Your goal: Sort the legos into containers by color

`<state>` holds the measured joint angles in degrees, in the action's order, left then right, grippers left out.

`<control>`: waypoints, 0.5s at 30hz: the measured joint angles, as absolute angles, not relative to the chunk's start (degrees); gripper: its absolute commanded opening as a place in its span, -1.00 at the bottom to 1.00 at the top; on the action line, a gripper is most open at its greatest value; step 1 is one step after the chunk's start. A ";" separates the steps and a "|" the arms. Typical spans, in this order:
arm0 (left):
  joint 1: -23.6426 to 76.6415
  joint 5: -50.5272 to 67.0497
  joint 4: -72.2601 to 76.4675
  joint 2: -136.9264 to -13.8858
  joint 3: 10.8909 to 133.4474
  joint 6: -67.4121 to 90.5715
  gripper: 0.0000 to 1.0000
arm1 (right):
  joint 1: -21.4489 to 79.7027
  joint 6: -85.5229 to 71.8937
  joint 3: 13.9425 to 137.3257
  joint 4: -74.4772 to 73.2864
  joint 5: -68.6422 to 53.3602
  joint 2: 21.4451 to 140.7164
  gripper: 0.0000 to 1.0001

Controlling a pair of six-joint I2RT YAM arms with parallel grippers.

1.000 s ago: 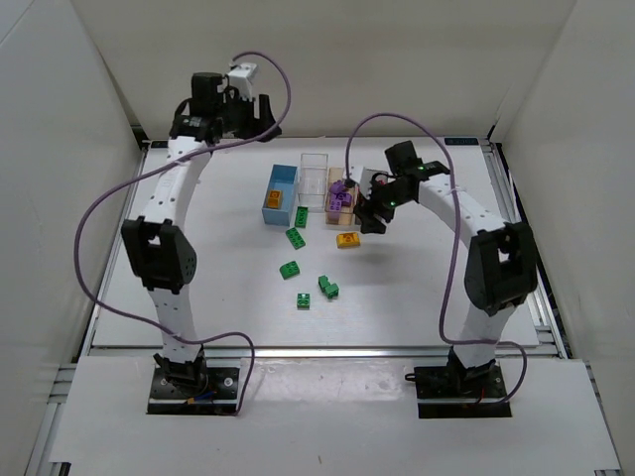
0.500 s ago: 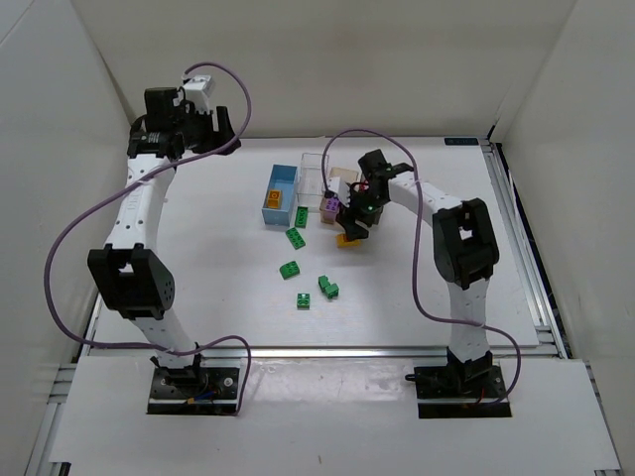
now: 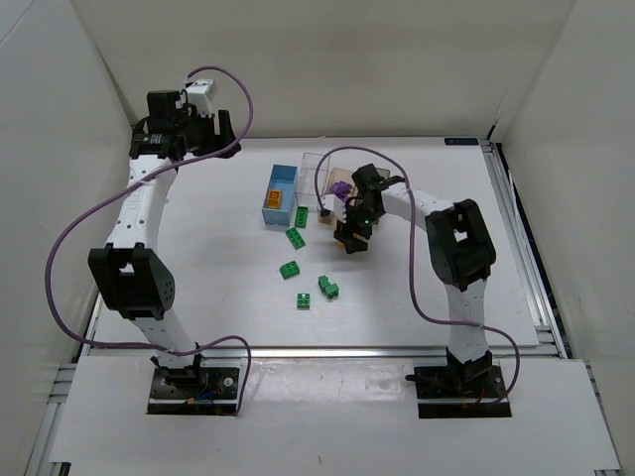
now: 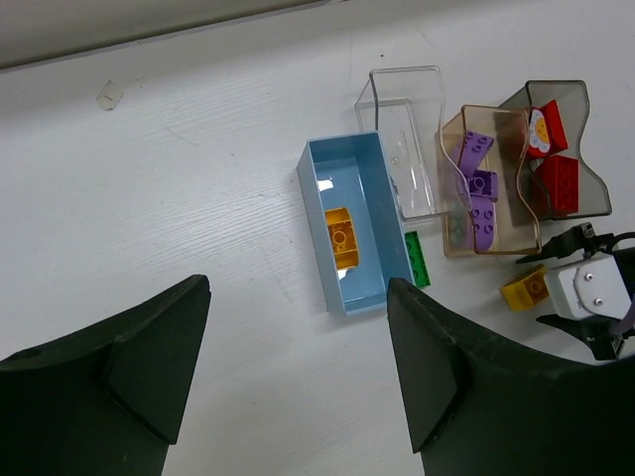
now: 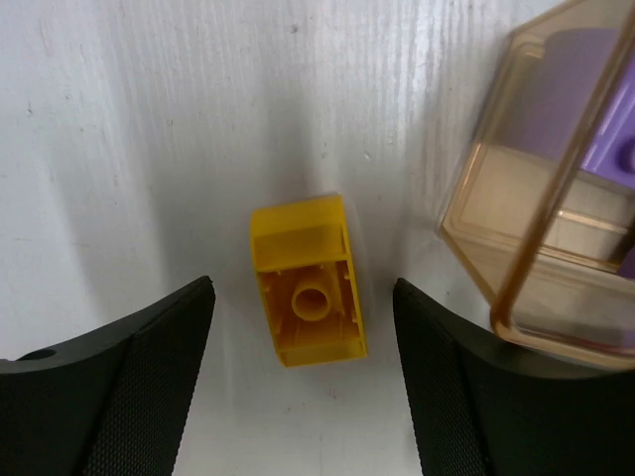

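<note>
Right claw (image 3: 350,238) closer, astride yellow lego (image 5: 308,297)

Worktop (image 5: 149,119) is being shown matt white, with a fine wood-like grain. Yellow lego (image 5: 308,283) is being shown as smooth glossy plastic. Peach-tan bin (image 5: 556,228), clear bin (image 4: 402,119) and smoky grey bin (image 4: 571,109) are being seen as glossy see-through plastic, light blue bin (image 4: 357,183) as opaque and shiny. Right end effector (image 5: 301,285) fingers (image 5: 139,387) are being shown black, matt, finely textured.

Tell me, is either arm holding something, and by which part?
Nothing is held. The right tool is open over a yellow plastic brick; the left tool is open and empty.
</note>
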<state>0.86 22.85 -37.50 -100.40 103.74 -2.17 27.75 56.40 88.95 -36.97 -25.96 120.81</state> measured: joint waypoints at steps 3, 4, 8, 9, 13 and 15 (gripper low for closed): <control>0.86 22.79 -37.50 -100.40 103.74 -2.57 0.65 | 28.27 57.06 88.20 -35.53 -25.28 120.73 0.37; 0.86 22.68 -37.52 -100.40 103.74 -2.59 0.65 | 28.38 57.17 88.05 -34.96 -24.97 120.73 0.28; 0.86 22.26 -37.54 -100.40 103.74 -2.76 0.64 | 28.64 56.71 87.66 -33.63 -24.97 120.70 -0.24; 0.86 22.20 -37.54 -100.40 103.74 -2.74 0.64 | 28.67 56.42 87.50 -33.34 -24.88 120.49 -0.38; 0.86 21.39 -37.04 -100.27 102.28 -1.06 0.53 | 28.69 56.12 86.46 -33.23 -24.53 119.22 -0.56; 0.84 20.05 -36.73 -99.85 100.05 0.99 0.53 | 28.69 56.01 86.32 -34.63 -24.97 117.47 -0.57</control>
<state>0.84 20.05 -36.73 -99.85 100.05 0.99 28.69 56.01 86.32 -34.63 -24.97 117.47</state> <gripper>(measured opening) 0.770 0.412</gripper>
